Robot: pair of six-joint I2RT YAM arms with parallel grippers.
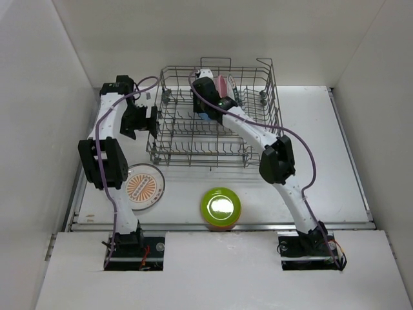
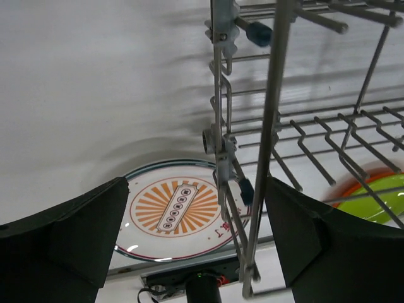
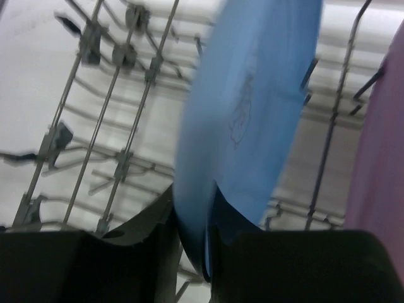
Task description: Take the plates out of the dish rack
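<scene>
The grey wire dish rack (image 1: pixel 258 97) stands at the back middle of the table. My right gripper (image 1: pixel 205 108) is inside it, shut on the rim of an upright blue plate (image 3: pixel 252 107), which shows only as a sliver from above (image 1: pixel 204 117). A pink plate (image 1: pixel 221 84) stands just to its right (image 3: pixel 382 158). My left gripper (image 1: pixel 152 121) is open at the rack's left wall; rack wires (image 2: pixel 268 145) stand between its fingers (image 2: pixel 69 233). The white plate with orange centre (image 1: pixel 143 186) lies flat on the table (image 2: pixel 173 211). A lime green plate (image 1: pixel 220 205) sits stacked on an orange one. The teal-rimmed plate stands just right of the pink one.
White walls close in on the left, back and right. The table's near edge runs just in front of the two plates on the table. The green and orange stack also shows through the rack wires in the left wrist view (image 2: pixel 379 196).
</scene>
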